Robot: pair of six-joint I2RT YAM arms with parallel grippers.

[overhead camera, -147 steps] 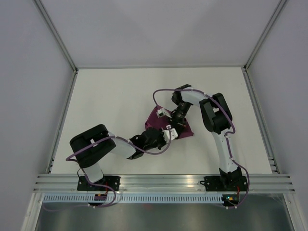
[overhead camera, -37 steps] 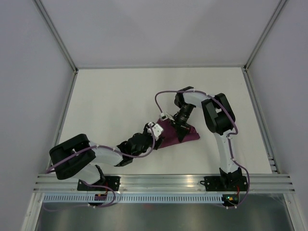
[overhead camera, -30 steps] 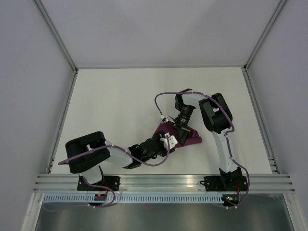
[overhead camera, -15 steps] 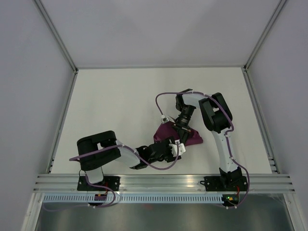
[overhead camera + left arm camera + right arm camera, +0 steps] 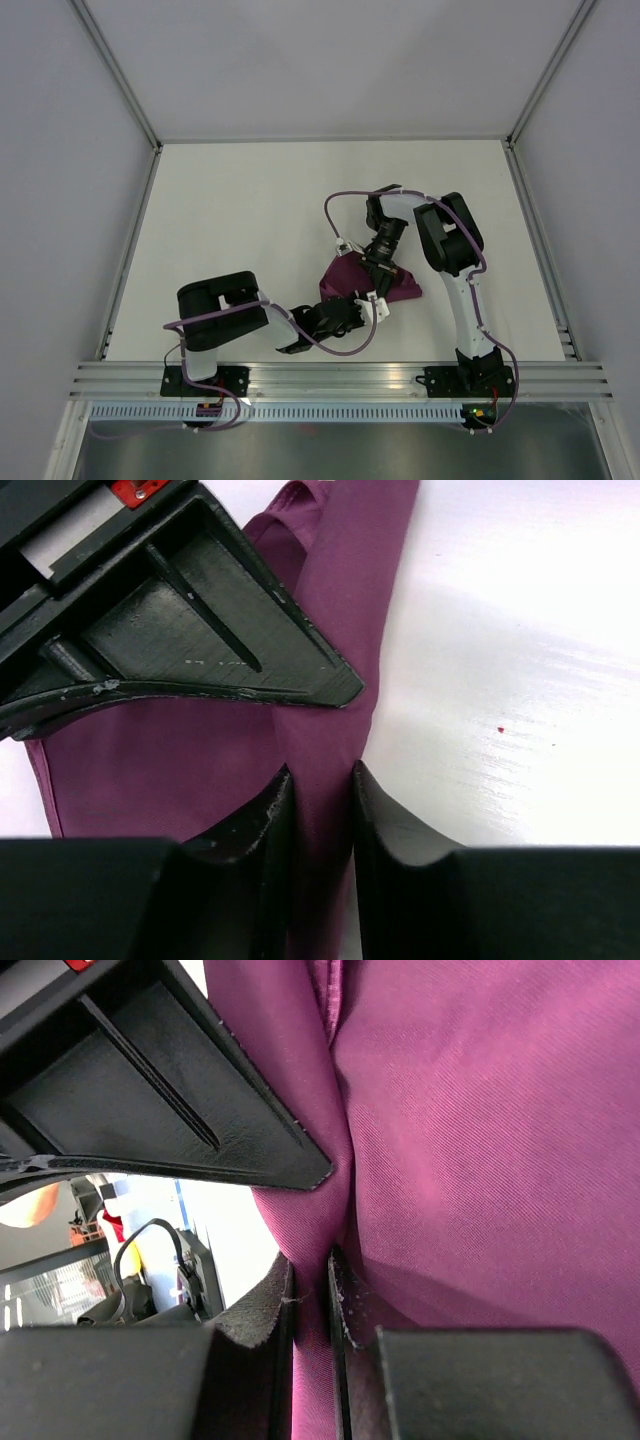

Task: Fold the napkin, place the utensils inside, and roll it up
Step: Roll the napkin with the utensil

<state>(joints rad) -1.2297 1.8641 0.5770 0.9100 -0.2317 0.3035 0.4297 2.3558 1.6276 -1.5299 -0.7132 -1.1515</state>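
Note:
The dark magenta napkin (image 5: 350, 272) lies bunched in the middle of the table, small and partly covered by both wrists. My left gripper (image 5: 372, 300) is shut on a fold of the napkin (image 5: 330, 680) at its near right edge. My right gripper (image 5: 368, 272) comes down from behind and is shut on a fold of the napkin (image 5: 440, 1130) at its near edge. The two grippers are close together; the right gripper's finger shows in the left wrist view (image 5: 200, 620). No utensils show in any view.
The white table (image 5: 240, 210) is bounded by metal rails at the left, right and back, and a slotted rail along the near edge. Both arms crowd the middle, the left forearm lying low along the near side.
My left gripper has swept right along the near side of the napkin, carrying its fold. The napkin has kept about the same size and shape. The right gripper has moved a little to the right and toward the near side.

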